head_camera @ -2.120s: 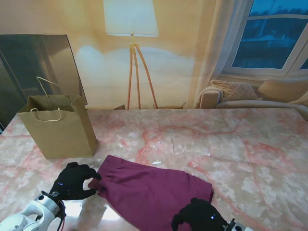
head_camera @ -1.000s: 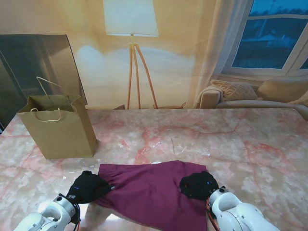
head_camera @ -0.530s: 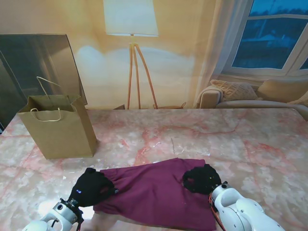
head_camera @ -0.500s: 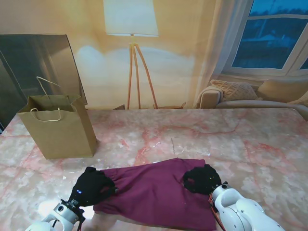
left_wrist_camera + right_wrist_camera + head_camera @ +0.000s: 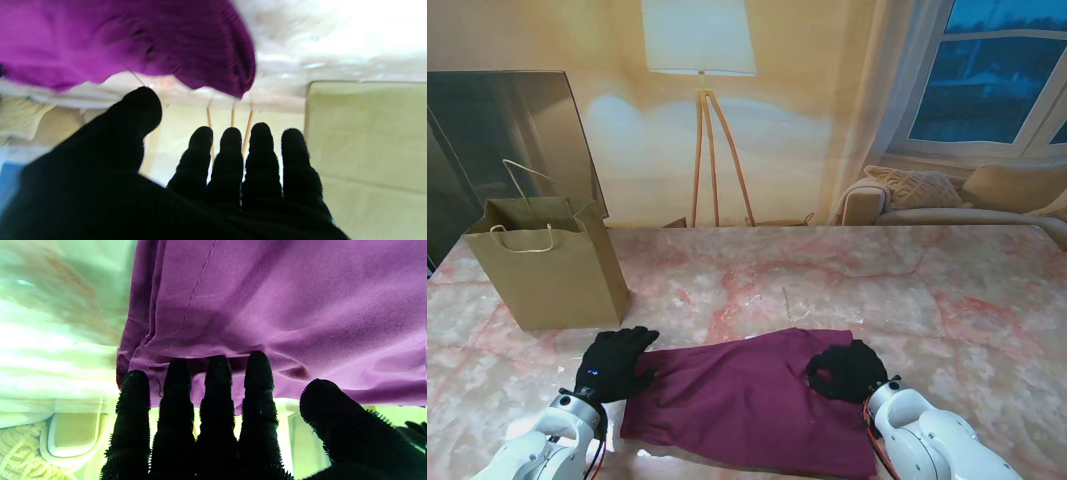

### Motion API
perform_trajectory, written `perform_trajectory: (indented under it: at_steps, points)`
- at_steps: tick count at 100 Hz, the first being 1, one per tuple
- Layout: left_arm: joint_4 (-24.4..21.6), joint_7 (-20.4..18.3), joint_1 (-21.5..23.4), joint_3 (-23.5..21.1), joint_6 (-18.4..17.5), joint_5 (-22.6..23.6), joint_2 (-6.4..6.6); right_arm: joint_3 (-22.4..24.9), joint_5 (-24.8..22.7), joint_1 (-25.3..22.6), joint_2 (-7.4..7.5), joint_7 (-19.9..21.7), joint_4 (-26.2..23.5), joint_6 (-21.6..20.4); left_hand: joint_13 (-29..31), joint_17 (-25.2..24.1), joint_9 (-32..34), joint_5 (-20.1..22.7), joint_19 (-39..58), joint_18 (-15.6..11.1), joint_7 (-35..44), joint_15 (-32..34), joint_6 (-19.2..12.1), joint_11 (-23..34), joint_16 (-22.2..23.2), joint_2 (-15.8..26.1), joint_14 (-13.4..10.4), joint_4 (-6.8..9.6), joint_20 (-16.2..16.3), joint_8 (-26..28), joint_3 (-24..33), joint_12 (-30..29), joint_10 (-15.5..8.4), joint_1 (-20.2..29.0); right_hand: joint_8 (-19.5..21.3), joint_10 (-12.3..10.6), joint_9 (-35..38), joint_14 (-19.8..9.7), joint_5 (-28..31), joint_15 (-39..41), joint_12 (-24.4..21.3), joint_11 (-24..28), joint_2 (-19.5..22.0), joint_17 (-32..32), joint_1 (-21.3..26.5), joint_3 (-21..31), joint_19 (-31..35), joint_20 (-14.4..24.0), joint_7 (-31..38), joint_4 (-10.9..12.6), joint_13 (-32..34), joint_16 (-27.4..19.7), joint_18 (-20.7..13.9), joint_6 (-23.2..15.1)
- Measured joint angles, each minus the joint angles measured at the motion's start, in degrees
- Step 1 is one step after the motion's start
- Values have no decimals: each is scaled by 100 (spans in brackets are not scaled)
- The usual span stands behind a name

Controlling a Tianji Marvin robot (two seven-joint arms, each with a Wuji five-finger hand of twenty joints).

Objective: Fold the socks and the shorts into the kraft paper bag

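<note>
The maroon shorts lie folded flat on the marble table, near its front edge. My left hand sits at their left edge, fingers spread and holding nothing; in the left wrist view the left hand is open, with the shorts just beyond its fingertips. My right hand rests on the shorts' far right corner. In the right wrist view the right hand has straight fingers touching a fold of the shorts, gripping nothing. The kraft paper bag stands open at the far left, and the bag also fills one side of the left wrist view. No socks are visible.
A dark glass panel leans behind the bag. Past the table's far edge stand a floor lamp and a sofa.
Both hands carried the shorts' near edge over toward the far side, folding them. In the last half second my left hand let go of the left edge and spread open; the right hand barely moved.
</note>
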Motion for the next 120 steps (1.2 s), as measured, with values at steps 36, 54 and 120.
perform_trajectory:
  at_steps: [36,54,120]
  points:
    - [83,-1065,-203,138,553,107,80,4,28,12,2,-38,41,-49,205,-66,549,-424,474,523,-487,506,686,414,811,-146,207,-1,936,-160,-75,265,216,-130,4,-18,-26,0,-3,0,1,71,-3,7,0,0,-1,0,0,0,1,0,0,-1]
    - [368,-679,-391,344,663,-226,77,-8,37,17,3,-73,60,-63,205,-74,833,-331,420,736,-526,1064,791,1575,1724,-292,272,-48,939,-182,-78,1903,112,-207,6,-5,-27,0,-3,0,1,71,-3,15,0,0,-1,13,0,0,1,0,0,13]
    - [814,133,-649,379,110,-2074,-228,-27,52,21,3,-159,95,-101,2218,1342,3015,1047,2052,632,5253,1125,-1921,663,880,-1525,10,-384,1083,5994,860,937,-341,639,-16,81,-1,0,4,-1,1,48,-4,18,0,-1,-1,36,2,0,74,0,0,21]
